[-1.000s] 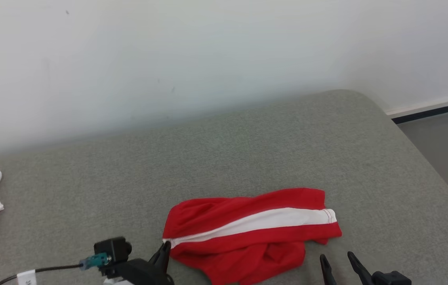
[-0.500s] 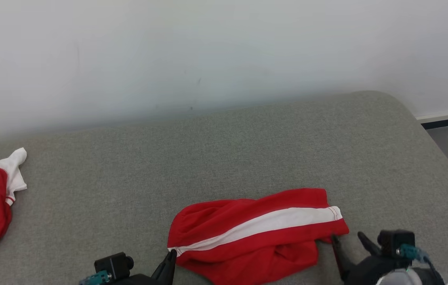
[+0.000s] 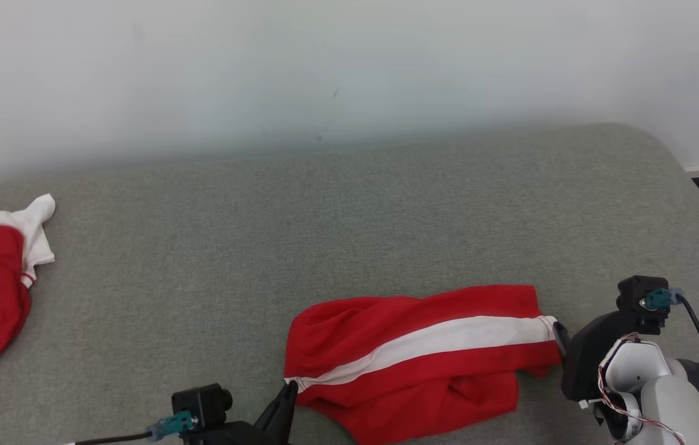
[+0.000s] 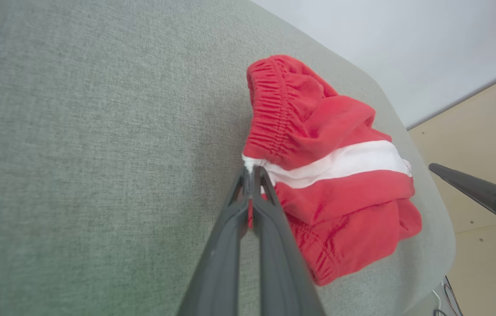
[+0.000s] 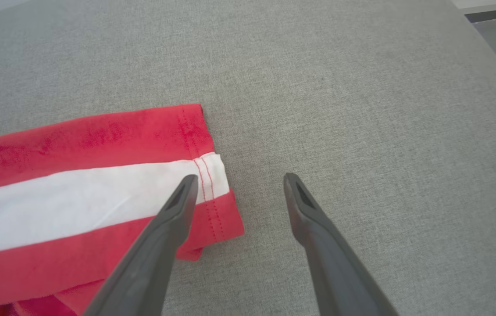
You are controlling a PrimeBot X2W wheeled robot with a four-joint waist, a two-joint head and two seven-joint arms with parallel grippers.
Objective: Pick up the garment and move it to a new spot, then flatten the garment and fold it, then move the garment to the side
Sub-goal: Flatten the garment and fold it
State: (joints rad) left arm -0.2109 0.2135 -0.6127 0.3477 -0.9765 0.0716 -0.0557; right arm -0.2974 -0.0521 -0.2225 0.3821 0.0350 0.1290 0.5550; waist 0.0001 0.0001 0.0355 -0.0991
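Head view: red garment (image 3: 411, 358) with white stripe at 6 o'clock on grey cushion (image 3: 324, 216). Left wrist view: left claw (image 4: 252, 175) clamped on garment's waistband corner. Right wrist view: right claw (image 5: 239, 182) spread open, 9 o'clock finger above stripe's hem

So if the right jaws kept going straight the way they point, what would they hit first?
Likely the hem of the red shorts: of the open right jaws, one hangs over it, the other over bare grey cushion. Their height is hard to judge.
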